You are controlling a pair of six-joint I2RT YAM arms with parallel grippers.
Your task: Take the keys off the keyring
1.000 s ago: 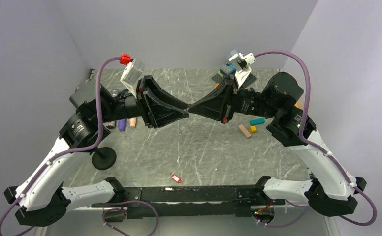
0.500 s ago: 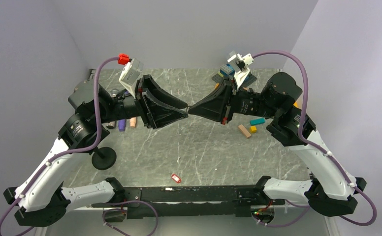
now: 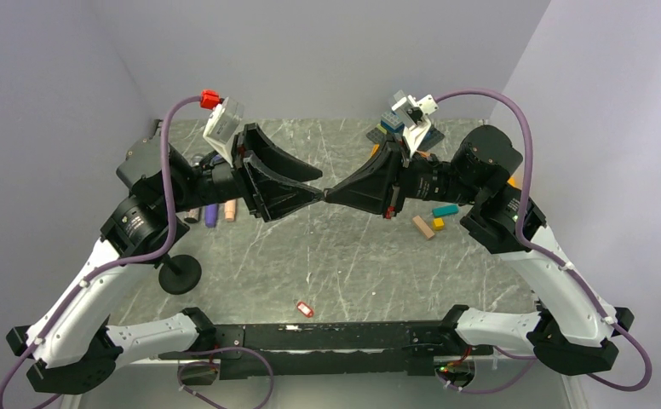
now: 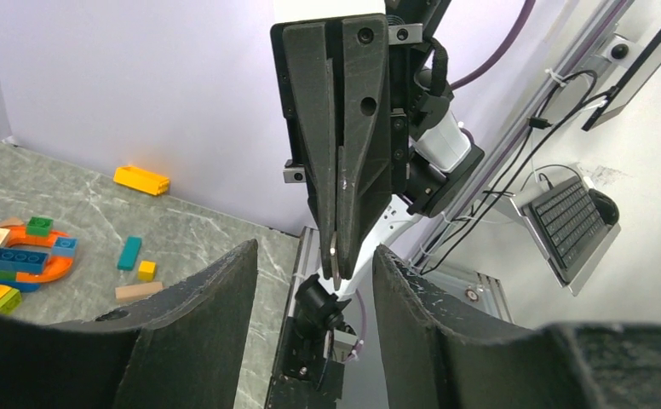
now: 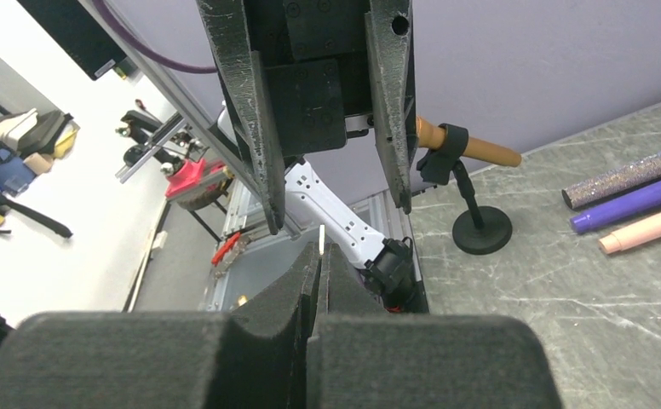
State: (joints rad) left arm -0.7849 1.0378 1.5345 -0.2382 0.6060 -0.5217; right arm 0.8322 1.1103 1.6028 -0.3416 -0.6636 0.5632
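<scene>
My right gripper (image 3: 328,192) is shut on a thin silver key; the key's tip sticks out of its fingertips in the left wrist view (image 4: 334,263) and shows edge-on in the right wrist view (image 5: 322,238). My left gripper (image 3: 319,188) is open, its fingers (image 4: 201,320) on either side of the right gripper's tip, high above the table's middle. From the right wrist the left gripper's fingers (image 5: 253,128) stand wide apart above the key. The keyring, a small red tag (image 3: 305,308), lies alone on the table near the front edge.
Toy blocks sit at the back right (image 3: 390,124), with teal (image 3: 445,210) and tan (image 3: 422,227) blocks under the right arm. Pens (image 3: 211,216) and a black round stand (image 3: 179,273) lie on the left. An orange block (image 4: 141,180) rests by the wall.
The right gripper's tip has barely moved, in between the left gripper's open fingers. The left wrist has tilted a little. The red tag has not moved.
</scene>
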